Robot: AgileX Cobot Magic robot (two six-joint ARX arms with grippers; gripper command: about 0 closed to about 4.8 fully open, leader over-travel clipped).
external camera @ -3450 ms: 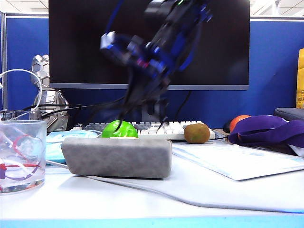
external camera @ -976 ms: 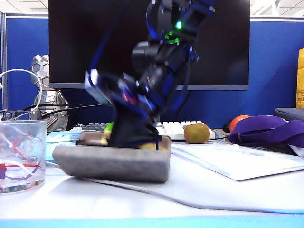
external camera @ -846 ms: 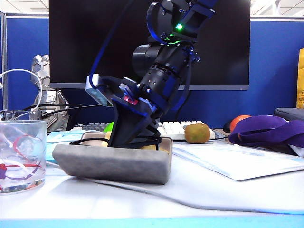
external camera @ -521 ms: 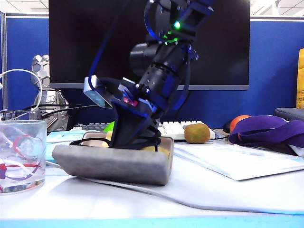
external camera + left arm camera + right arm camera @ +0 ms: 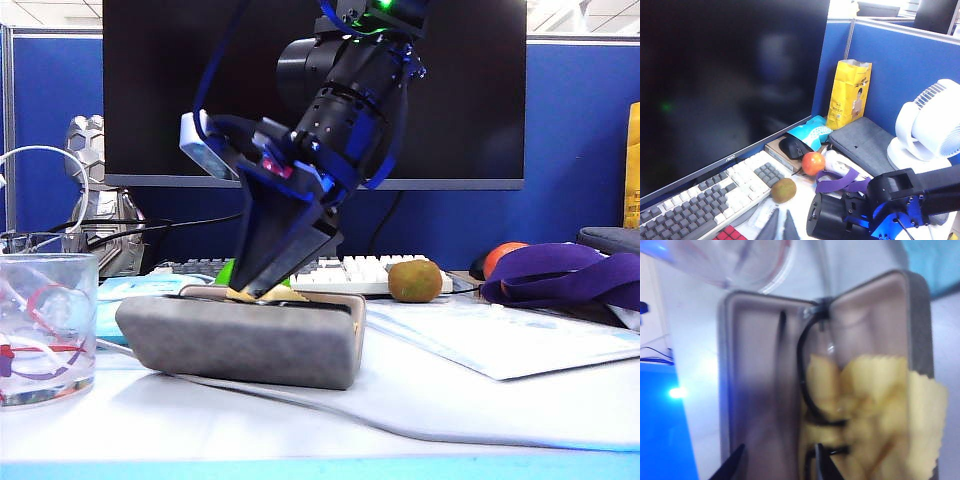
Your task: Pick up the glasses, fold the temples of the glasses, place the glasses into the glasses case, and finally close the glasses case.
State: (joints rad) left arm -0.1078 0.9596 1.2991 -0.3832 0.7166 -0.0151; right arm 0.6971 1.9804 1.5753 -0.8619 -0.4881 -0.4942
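The glasses case (image 5: 240,338) lay open on the desk, directly under the right gripper (image 5: 262,290), whose dark fingertips hung just above the case's upper edge, pointing down and to the left in the exterior view. From the right wrist view the glasses (image 5: 807,390) rested inside the glasses case (image 5: 740,390), beyond the right gripper (image 5: 777,465) tips; their black frame lay partly on a crumpled yellow cloth (image 5: 875,410) that filled one half of the tan lining. One of the temples (image 5: 782,337) showed as a slim dark line along the fold of the case (the rest of the frame was too blurred to trace). The right gripper's jaws stood apart with nothing between them, and they touched neither the glasses nor the cloth.

A second before, the same gripper had been buried lower in the case, its fingers down among the contents; since then it had risen clear, and the case had tipped back closer to level.

The left gripper (image 5: 781,229) was held high and well away from the case, its two grey fingertips fully closed, over the keyboard (image 5: 710,197) near a kiwi (image 5: 783,189). It held nothing.
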